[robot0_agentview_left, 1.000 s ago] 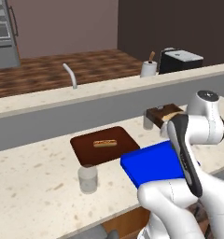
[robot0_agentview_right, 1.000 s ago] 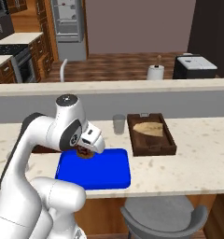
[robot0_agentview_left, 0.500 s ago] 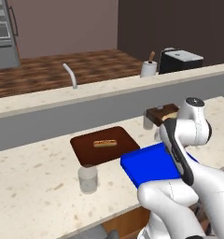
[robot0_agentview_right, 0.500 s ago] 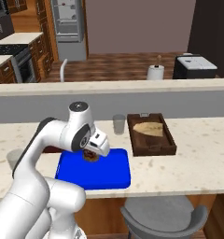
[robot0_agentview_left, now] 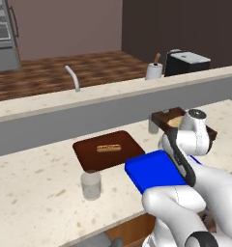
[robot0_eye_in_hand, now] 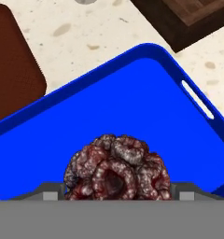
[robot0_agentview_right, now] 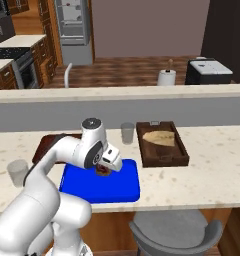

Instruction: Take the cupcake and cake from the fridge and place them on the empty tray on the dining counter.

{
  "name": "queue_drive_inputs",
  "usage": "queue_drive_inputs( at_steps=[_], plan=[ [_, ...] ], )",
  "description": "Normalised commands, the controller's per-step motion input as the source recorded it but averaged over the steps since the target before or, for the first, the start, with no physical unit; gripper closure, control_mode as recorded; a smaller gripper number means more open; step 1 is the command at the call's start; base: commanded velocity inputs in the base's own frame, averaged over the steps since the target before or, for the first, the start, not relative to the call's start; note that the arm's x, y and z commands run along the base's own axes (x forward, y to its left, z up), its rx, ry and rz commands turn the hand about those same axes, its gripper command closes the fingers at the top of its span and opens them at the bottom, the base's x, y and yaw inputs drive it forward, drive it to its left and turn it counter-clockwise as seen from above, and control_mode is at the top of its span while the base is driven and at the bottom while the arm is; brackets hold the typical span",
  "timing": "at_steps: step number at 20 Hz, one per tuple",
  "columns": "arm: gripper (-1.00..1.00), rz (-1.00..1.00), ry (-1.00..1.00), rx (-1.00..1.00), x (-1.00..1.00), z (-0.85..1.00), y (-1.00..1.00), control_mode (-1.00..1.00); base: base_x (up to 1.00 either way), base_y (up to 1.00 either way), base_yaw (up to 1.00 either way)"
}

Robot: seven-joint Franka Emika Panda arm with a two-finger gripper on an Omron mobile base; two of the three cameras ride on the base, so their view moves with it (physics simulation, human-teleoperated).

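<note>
White arm [robot0_agentview_right: 67,155], dark joints

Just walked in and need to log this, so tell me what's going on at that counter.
The white robot arm has its claw low over the blue tray on the beige counter, with a lumpy dark red cake right at the fingertips. The cake sits on or just above the tray; whether the claw grips it is unclear. Beside the tray are a flat brown tray with a hot dog, a dark tray with bread and two glasses.
</note>
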Motion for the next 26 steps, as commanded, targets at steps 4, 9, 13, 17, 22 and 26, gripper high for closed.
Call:
queue_drive_inputs(
  at_steps=[4,9,13,17,22,26],
  plan=[
    [1.00,0.00,-0.06,0.00,0.22,-0.43,-0.11,-1.00,0.00,0.00,0.00],
    [1.00,0.00,-0.02,0.00,0.27,-0.37,-0.20,-1.00,0.00,0.00,0.00],
    [1.00,0.00,0.00,0.00,0.26,-0.35,-0.09,-1.00,0.00,0.00,0.00],
    [1.00,0.00,0.00,0.00,0.29,-0.32,0.00,-1.00,0.00,0.00,0.00],
    [1.00,0.00,0.00,0.00,0.26,-0.30,0.00,-1.00,0.00,0.00,0.00],
    [1.00,-0.01,0.00,0.00,0.22,-0.28,0.00,-1.00,0.00,0.00,0.00]
  ],
)
